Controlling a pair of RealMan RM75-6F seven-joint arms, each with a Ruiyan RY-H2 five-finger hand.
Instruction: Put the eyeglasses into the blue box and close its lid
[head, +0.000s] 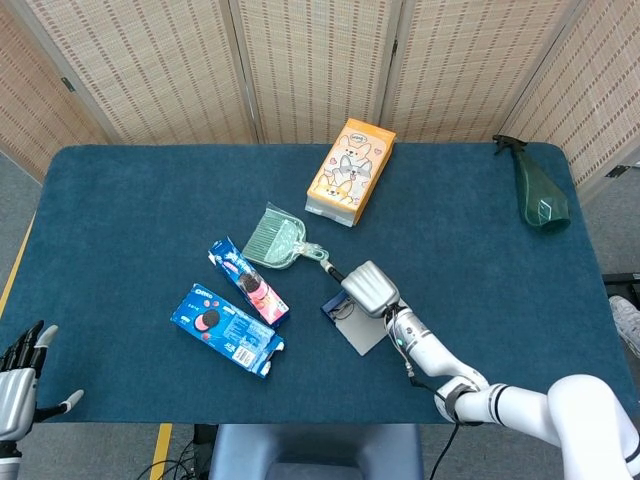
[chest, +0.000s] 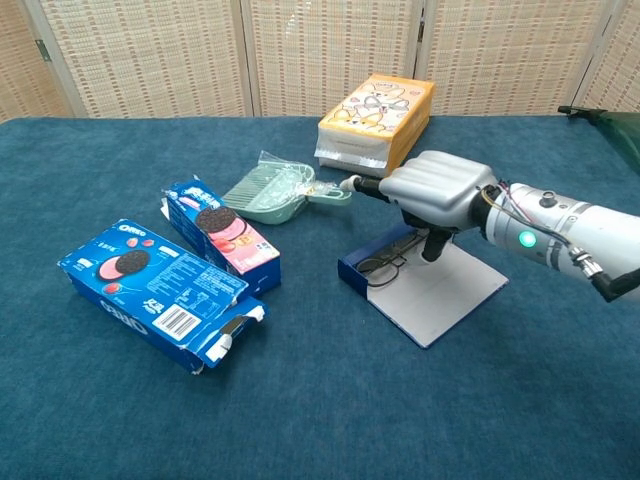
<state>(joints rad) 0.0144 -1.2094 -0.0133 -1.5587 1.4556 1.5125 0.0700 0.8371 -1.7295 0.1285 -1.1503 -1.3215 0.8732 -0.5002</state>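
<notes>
At the near left edge of the dark blue felt table (head: 130, 200), the left hand (head: 18, 375) idles with its fingers spread and nothing in them, well apart from the work. Near the table's middle lies the shallow blue box (chest: 372, 266), its pale grey lid (chest: 440, 292) flapped open flat toward the near right. The thin wire-framed eyeglasses (chest: 381, 266) already sit inside the box, long axis running left-near to right-far along it. The right hand (chest: 432, 190) hovers directly above the box's far end, fingers curled together, one dark fingertip reaching down into or just beside the box; whether it touches the eyeglasses cannot be told. Judging by this, the lid lies just on the near side of that hand.
</notes>
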